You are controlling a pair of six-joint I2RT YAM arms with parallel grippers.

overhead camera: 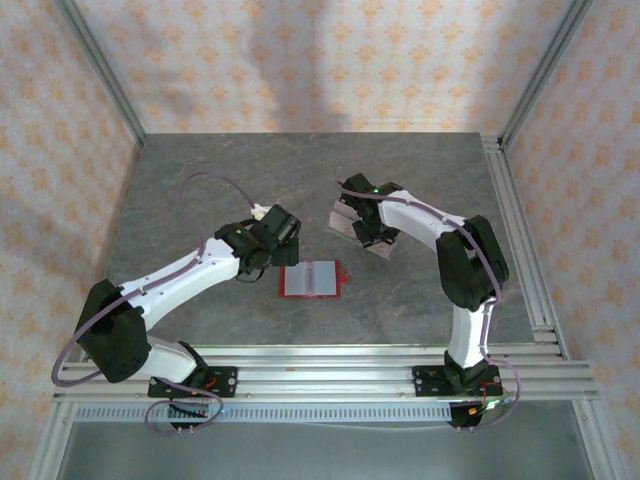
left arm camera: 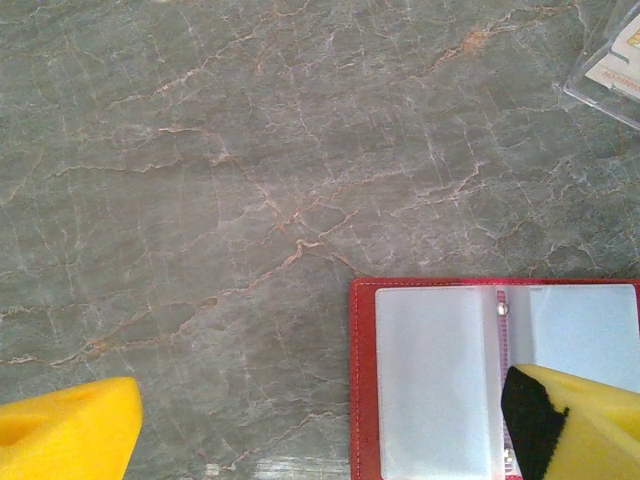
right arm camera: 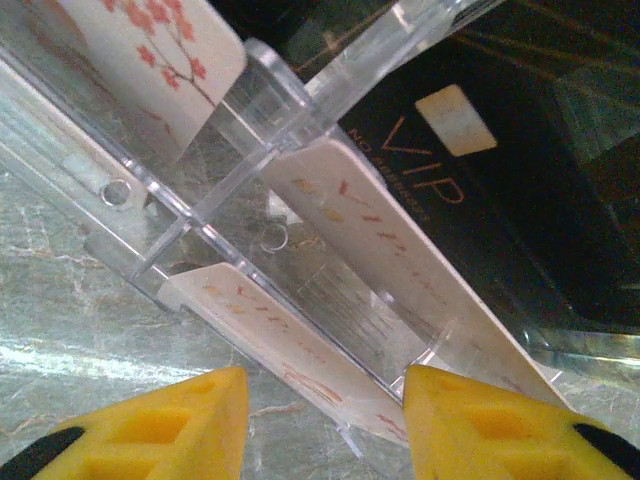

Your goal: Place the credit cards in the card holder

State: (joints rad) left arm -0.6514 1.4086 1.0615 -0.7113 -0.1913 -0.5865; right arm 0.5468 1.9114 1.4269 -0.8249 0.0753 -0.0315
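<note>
Red edging frames the card holder [overhead camera: 310,280], which lies open and flat on the tabletop [overhead camera: 200,180], between the two arms and a little nearer to the left one. From the left wrist view its two clear plastic pockets look empty, so I judge that no card is put in yet and the whole task is left to do.

All the credit cards [right arm camera: 370,230] stand tilted in the slots of a transparent acrylic stand [right arm camera: 300,90], well apart from the holder, on the right side further from the bases. One black card [right arm camera: 500,160] has a gold chip and the word VIP, paler cards have reddish letters, and one pale card [right arm camera: 150,50] is printed with pink blossoms.

The right gripper [right arm camera: 330,430] hangs just over this stand. Its jaws are released, the yellow fingertips [right arm camera: 150,430] spread on both sides of a pale card's lower edge, not pressing it.

The left gripper [left arm camera: 320,430] waits above the holder's left edge, jaws also wide apart and grasping nothing.

The tabletop is grey-green stone with thin pinkish veins, smooth and slightly shiny. The cards are thin, stiff rectangles, and the holder's pockets are soft, glossy film around a small metal snap.
</note>
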